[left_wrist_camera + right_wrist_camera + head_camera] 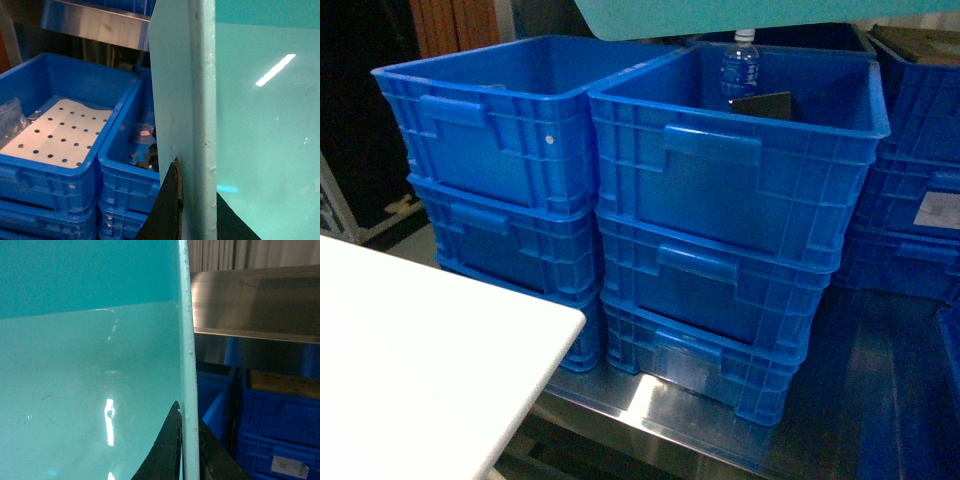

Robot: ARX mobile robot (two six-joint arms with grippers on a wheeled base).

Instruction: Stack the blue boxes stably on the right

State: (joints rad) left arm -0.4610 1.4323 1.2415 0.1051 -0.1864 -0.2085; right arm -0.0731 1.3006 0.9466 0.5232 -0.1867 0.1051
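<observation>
One of the blue boxes, a smooth light turquoise tub [740,12], hangs at the top edge of the head view, above the two stacks of royal-blue crates. Neither gripper shows in that view. In the left wrist view my left gripper [200,212] is shut on the tub's rolled rim [202,100], one black finger [167,205] outside and one inside the wall. In the right wrist view my right gripper [189,455] is shut on the opposite rim [186,365], and the tub's glossy inside [90,390] fills the left of the frame.
Two stacks of ribbed royal-blue crates [490,130] [740,170] stand on a steel shelf [660,410]. The right top crate holds a water bottle [740,65]. More crates [920,150] stand at the far right. A white table [420,360] is near left. A steel shelf [255,300] runs overhead.
</observation>
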